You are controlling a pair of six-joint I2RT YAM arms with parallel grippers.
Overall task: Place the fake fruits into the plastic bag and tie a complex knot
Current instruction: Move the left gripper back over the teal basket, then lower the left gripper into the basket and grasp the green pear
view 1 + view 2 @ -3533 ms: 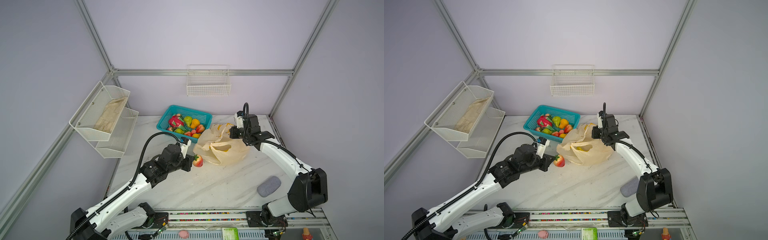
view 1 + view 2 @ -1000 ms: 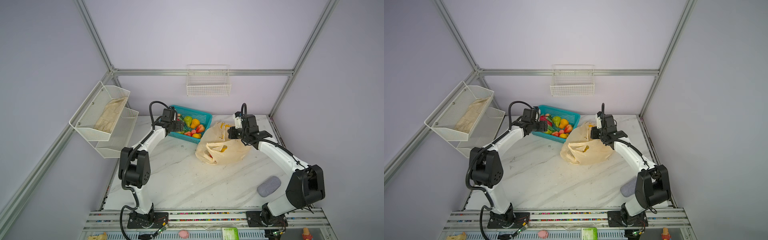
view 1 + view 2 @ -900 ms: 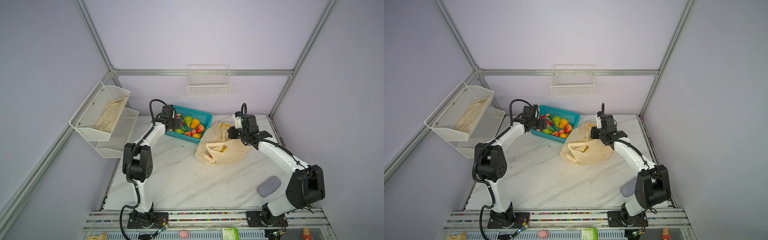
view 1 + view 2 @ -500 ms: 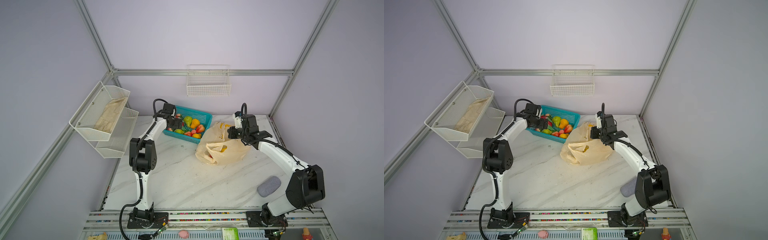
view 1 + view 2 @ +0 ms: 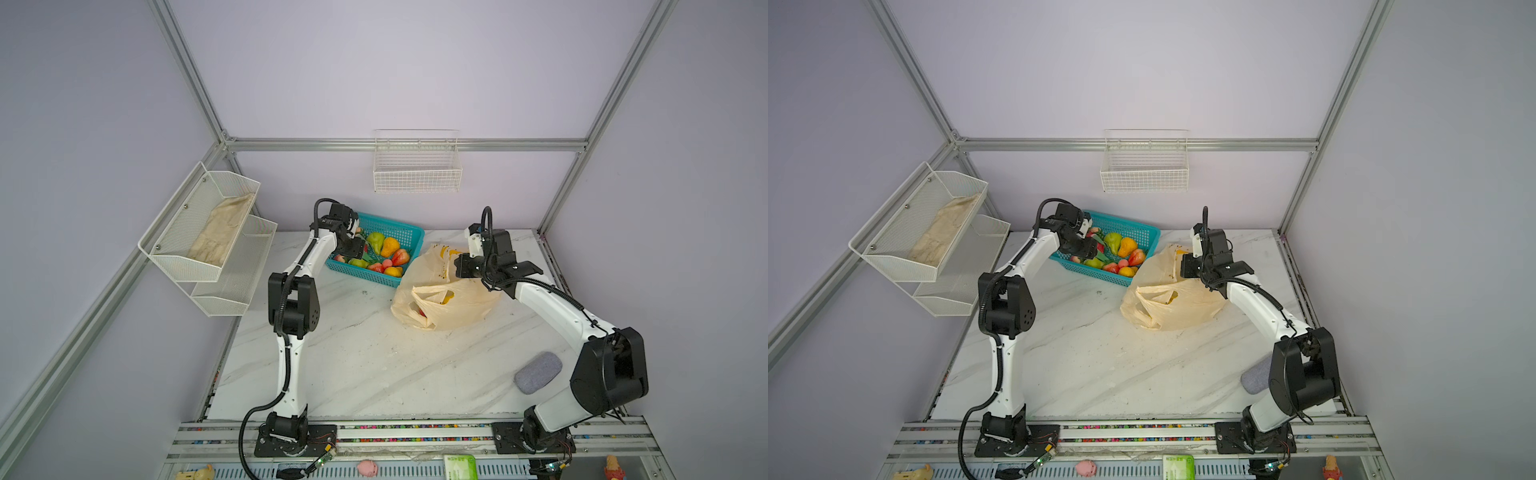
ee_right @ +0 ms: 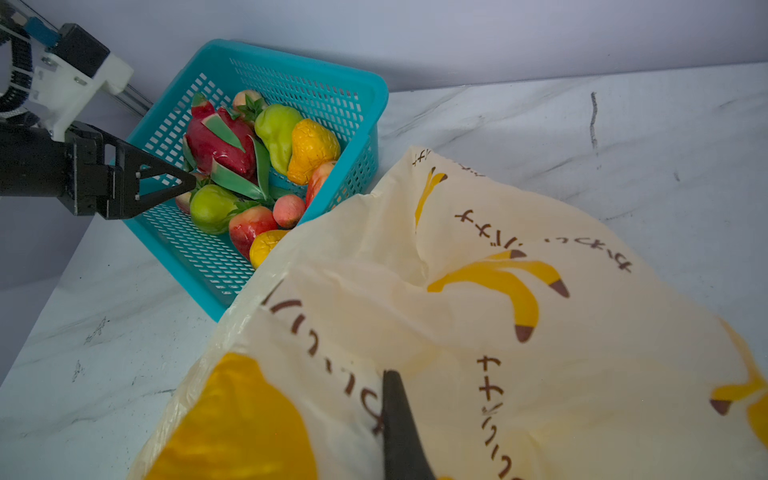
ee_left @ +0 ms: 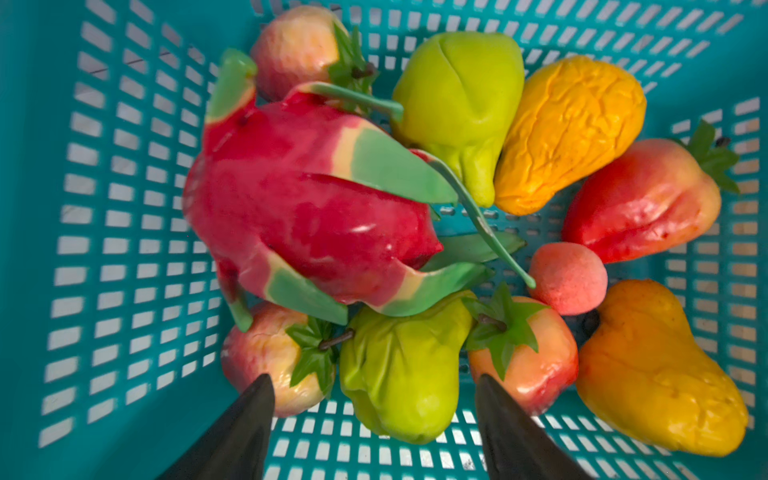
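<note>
The fake fruits lie in a teal basket (image 5: pixel 399 227): a red-pink dragon fruit (image 7: pixel 299 199), a green pear (image 7: pixel 399 365), another green pear (image 7: pixel 457 95), orange pears (image 7: pixel 569 129) and red strawberries (image 7: pixel 640 199). My left gripper (image 7: pixel 372 384) hangs open just above them, its fingers either side of the near green pear; it shows in both top views (image 5: pixel 357 249) (image 5: pixel 1088 249). The plastic bag (image 5: pixel 453 299) (image 5: pixel 1179 307) lies right of the basket with yellow and red pieces inside. My right gripper (image 6: pixel 390 378) is shut on the bag's upper edge, holding it up (image 5: pixel 459 266). No knot shows.
A grey pad (image 5: pixel 538 372) lies at the table's right front. White mesh racks (image 5: pixel 208 232) on the left wall hold a beige cloth. A white wire basket (image 5: pixel 417 166) hangs on the back wall. The basket's rim touches the bag.
My left gripper has moved from the basket's left edge further in over the fruit, and its jaws have opened wide. The right arm and the bag have stayed put.
</note>
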